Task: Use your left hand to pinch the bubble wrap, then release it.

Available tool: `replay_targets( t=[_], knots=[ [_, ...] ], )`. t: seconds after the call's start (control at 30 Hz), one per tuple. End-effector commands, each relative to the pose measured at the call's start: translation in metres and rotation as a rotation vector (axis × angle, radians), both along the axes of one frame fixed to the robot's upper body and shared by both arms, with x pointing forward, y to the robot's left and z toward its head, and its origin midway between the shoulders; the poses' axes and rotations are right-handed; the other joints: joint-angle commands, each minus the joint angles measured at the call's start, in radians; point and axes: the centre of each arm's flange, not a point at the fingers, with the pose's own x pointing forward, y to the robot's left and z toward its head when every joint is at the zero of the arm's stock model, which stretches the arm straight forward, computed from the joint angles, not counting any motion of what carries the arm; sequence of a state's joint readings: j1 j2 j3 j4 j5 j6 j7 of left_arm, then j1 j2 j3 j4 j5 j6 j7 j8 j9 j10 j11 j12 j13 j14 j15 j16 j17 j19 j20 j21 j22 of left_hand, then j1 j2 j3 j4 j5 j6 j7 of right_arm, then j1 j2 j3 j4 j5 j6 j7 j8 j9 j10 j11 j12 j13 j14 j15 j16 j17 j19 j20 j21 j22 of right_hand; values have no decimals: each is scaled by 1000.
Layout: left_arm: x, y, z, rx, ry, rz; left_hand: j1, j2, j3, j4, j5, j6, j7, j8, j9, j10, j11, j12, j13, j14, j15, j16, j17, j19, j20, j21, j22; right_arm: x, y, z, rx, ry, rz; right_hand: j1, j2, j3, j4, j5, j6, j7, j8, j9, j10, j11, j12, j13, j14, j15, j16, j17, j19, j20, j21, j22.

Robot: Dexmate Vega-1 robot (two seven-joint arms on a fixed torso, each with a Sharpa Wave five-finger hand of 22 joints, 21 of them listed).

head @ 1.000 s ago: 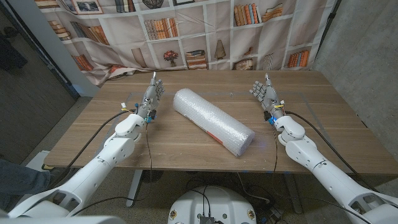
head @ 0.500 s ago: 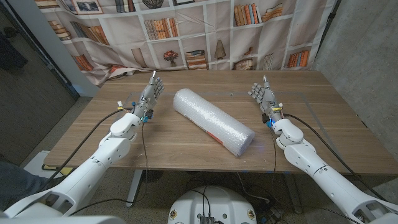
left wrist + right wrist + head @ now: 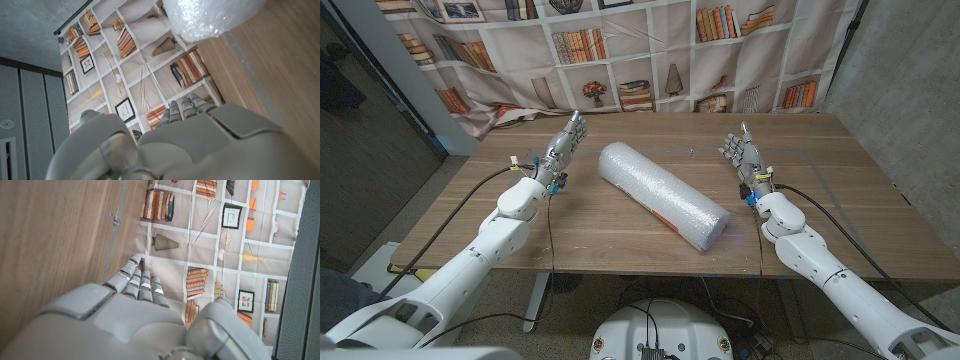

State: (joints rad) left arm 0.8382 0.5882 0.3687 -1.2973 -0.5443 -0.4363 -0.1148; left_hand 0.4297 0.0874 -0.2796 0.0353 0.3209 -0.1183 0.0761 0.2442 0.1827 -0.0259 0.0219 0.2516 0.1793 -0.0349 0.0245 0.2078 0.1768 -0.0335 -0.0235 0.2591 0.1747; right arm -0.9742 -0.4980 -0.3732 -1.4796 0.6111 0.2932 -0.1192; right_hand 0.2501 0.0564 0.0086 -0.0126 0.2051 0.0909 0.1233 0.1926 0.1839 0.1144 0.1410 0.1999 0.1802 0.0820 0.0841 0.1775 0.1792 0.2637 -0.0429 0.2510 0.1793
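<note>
A long roll of white bubble wrap [image 3: 663, 194] lies slantwise on the middle of the wooden table [image 3: 620, 232]; one end of the bubble wrap [image 3: 210, 17] appears in the left wrist view. My left hand [image 3: 562, 150] is to the left of the roll's far end, a short gap away, fingers straight and apart, holding nothing. My left hand's palm [image 3: 200, 140] fills the lower part of its wrist view. My right hand [image 3: 744, 153] stands to the right of the roll, well apart from it, fingers extended and empty; its palm [image 3: 125, 315] shows in the right wrist view.
A bookshelf-print curtain [image 3: 620, 50] hangs behind the table's far edge. Cables [image 3: 525, 170] run along the left arm and cables [image 3: 820, 195] along the right arm. Bare wood lies on both sides of the roll.
My left hand has moved a little up and toward the roll's far end. The right hand has barely shifted. The roll has not moved.
</note>
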Motion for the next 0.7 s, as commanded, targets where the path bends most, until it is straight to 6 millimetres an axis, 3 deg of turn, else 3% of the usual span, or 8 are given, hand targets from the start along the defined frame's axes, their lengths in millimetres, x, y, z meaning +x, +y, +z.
replay_targets(
  t=[0.03, 0.17, 0.47, 0.57, 0.7],
  knots=[
    [-9, -12, 11, 79, -122, 41, 35, -2, -1, -16, -12, 39, -8, 7, 2, 43, -8, 7, 4, 42, -10, 8, 3, 52, -32, 9, 1, -3, 1, -1, 3, 9, -21, 11, -1, 0, -10, 4, 4, 15, 5, 5, 4, 8, 7, 4, 0, 6, 5, 3, 2, -26, -4, 5],
    [-14, -14, 11, 99, -173, 42, 51, -4, -2, -24, -22, 85, -2, 11, 2, 91, -12, 11, 4, 92, -18, 13, 3, 104, -39, 15, 1, -2, 4, 1, -4, 9, -22, 13, 1, 1, -12, 4, 4, 15, 5, 5, 5, 8, 7, 4, 1, 6, 5, 3, 3, -26, -4, 5],
    [-21, -17, 15, 155, -243, 58, 64, -8, -3, -30, -28, 120, -4, 14, 2, 114, -18, 9, 4, 119, -22, 14, 3, 127, -34, 15, 1, 0, 8, 6, -18, 11, -11, 22, 5, 6, -16, 3, 7, 15, 6, 5, 7, 8, 8, 4, 2, 6, 5, 3, 5, -24, -5, 5],
    [-27, -19, 16, 183, -267, 95, 84, -13, -4, -40, -35, 182, -39, 21, 1, 166, -42, 11, 4, 169, -49, 16, 3, 183, -38, 22, 2, -2, 8, 6, -21, 11, -16, 25, 6, 7, -18, 2, 8, 14, 6, 5, 9, 8, 9, 4, 3, 7, 6, 3, 5, -24, -6, 5],
    [-34, -22, 17, 214, -292, 120, 89, -16, -6, -42, -38, 202, -54, 23, 1, 177, -48, 8, 4, 184, -53, 16, 3, 194, -39, 21, 2, -5, 7, 6, -20, 11, -24, 29, 8, 9, -20, 2, 9, 13, 7, 5, 9, 8, 9, 4, 3, 8, 5, 3, 5, -23, -6, 5]
  ],
)
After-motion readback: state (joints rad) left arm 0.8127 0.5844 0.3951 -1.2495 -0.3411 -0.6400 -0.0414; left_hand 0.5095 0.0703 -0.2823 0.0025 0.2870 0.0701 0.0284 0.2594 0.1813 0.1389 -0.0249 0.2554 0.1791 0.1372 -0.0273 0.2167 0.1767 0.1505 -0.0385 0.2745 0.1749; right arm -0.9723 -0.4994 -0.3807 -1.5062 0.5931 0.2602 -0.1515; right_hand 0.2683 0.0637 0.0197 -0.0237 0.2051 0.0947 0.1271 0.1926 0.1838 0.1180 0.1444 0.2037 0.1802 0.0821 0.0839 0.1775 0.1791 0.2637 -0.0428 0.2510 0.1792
